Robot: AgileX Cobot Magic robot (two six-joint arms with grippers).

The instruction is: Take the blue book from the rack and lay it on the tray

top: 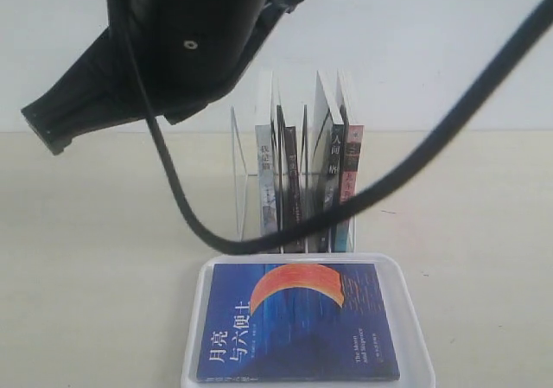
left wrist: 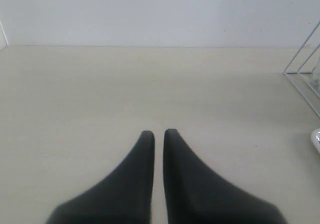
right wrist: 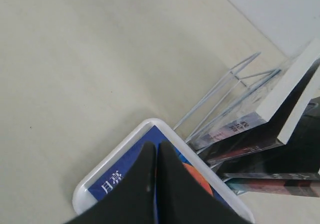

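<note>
Blue book lies flat in the tray at the near edge of the counter, so that bit looks done. Right gripper hangs right above it, fingers together, holding nothing. Left gripper is the same, over bare counter. Rack stands just behind the tray. Risk imo: a sloppy pull-away clips the rack and tips the leaning books.

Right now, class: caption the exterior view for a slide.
Blue book lies flat in the white tray, before the wire rack of upright books.
</note>
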